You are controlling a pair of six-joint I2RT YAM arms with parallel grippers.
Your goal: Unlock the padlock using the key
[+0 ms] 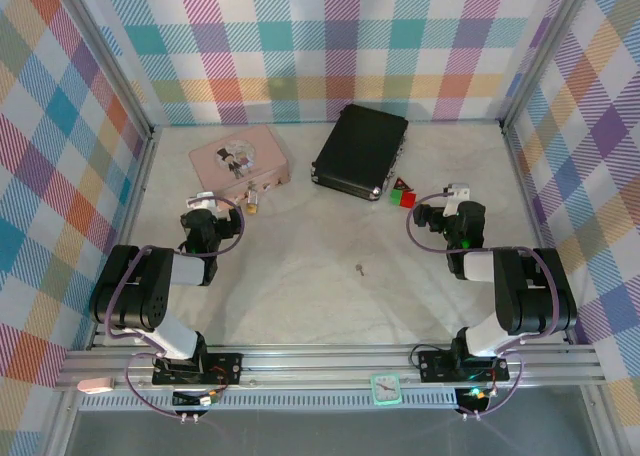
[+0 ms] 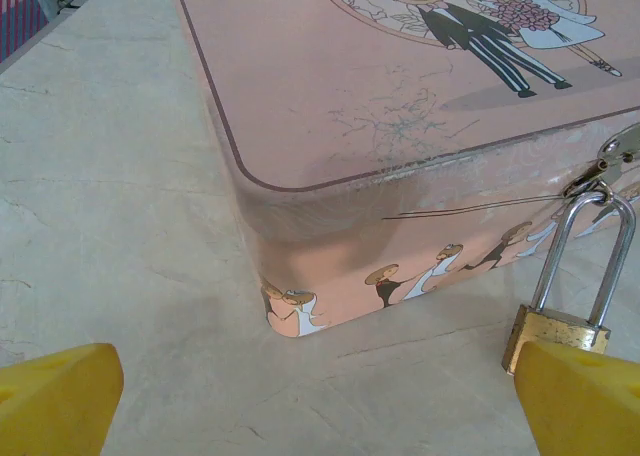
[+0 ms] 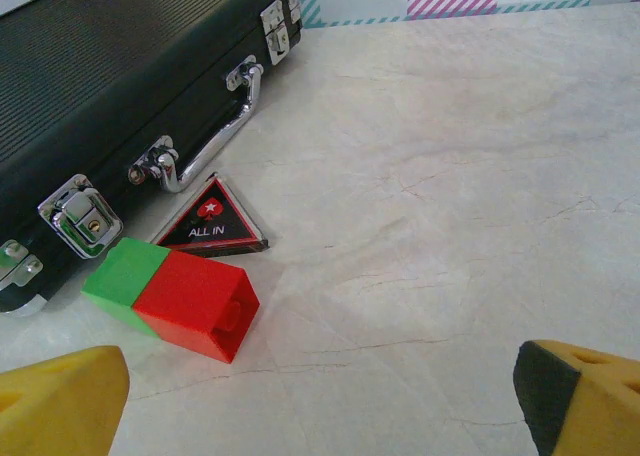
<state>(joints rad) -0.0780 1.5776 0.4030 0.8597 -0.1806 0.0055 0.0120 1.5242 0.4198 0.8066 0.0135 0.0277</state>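
The padlock (image 2: 556, 328), brass body with a thin silver shackle, hangs from the hasp of a pink tin (image 2: 400, 106), just behind my left gripper's right yellow fingertip (image 2: 580, 401). In the top view the padlock (image 1: 254, 205) sits at the tin's (image 1: 238, 162) near edge. The small silver key (image 1: 360, 269) lies flat on the table's middle, between the two arms. My left gripper (image 2: 320, 401) (image 1: 203, 204) is open, with only bare table between its fingers, facing the tin's near corner. My right gripper (image 3: 320, 406) (image 1: 434, 208) is open over bare table, well away from the key.
A black case (image 1: 360, 151) (image 3: 110, 66) lies at the back centre. Joined red (image 3: 195, 304) and green (image 3: 125, 274) blocks and a triangular "ALL IN" marker (image 3: 212, 221) lie beside its handle, ahead and left of my right gripper. Plaid walls surround the table (image 1: 300, 296).
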